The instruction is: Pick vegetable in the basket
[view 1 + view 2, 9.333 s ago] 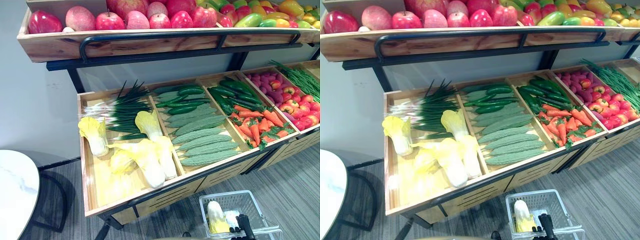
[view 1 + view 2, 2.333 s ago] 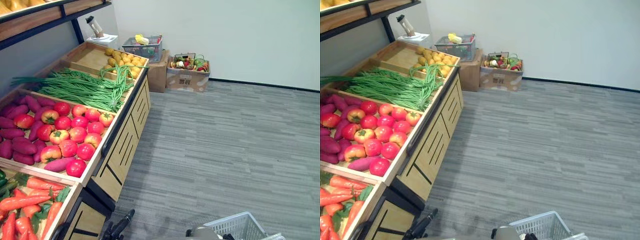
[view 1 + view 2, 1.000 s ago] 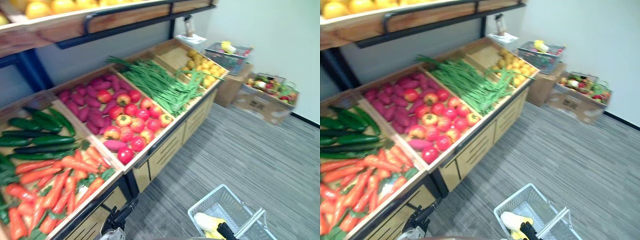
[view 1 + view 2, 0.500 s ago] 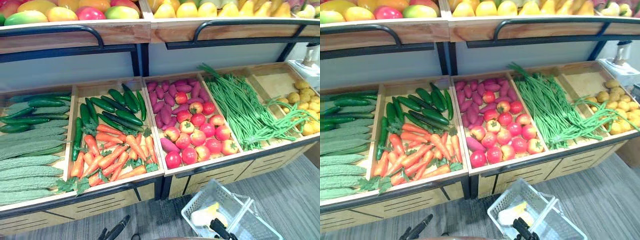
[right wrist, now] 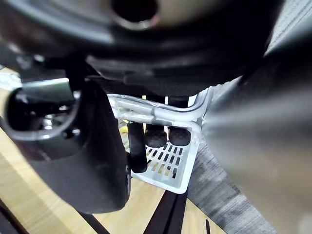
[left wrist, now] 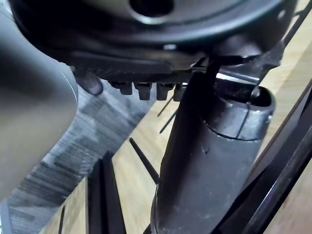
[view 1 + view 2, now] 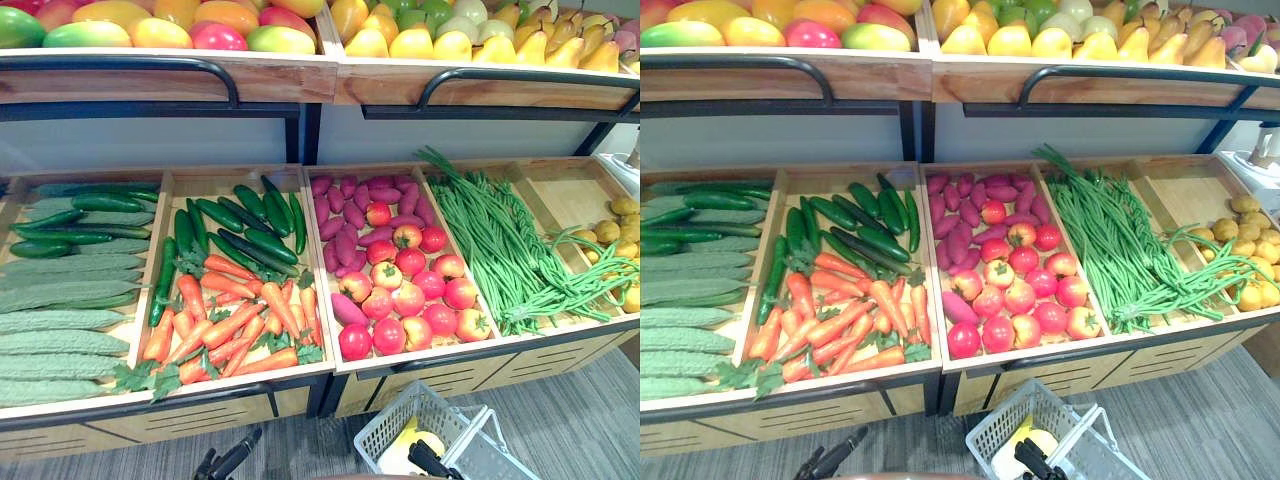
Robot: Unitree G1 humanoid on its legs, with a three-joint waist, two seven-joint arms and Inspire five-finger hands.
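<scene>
At five o'clock in the head views, the right hand (image 7: pixel 432 462) is clenched on the white basket (image 7: pixel 392 428), its fingers (image 5: pixel 157 138) hooked over the handle (image 5: pixel 161 114). A pale yellow-and-white cabbage (image 7: pixel 405 455) lies inside the basket. At seven o'clock the left hand (image 7: pixel 232 462) hangs over the grey floor (image 7: pixel 560 420), fingers relaxed and holding nothing. Beyond both hands, toward twelve o'clock, the wooden stand (image 7: pixel 250 410) holds carrots (image 7: pixel 240 320) with dark cucumbers (image 7: pixel 250 222) behind them. Bitter gourds (image 7: pixel 60 330) lie at nine o'clock. Tomatoes (image 7: pixel 410 300) and purple sweet potatoes (image 7: pixel 345 235) lie at one, long beans (image 7: pixel 500 250) at two and yellowish round produce (image 7: pixel 625 230) at three. Mangoes (image 7: pixel 150 30) and pears (image 7: pixel 480 45) line the shelf above.
</scene>
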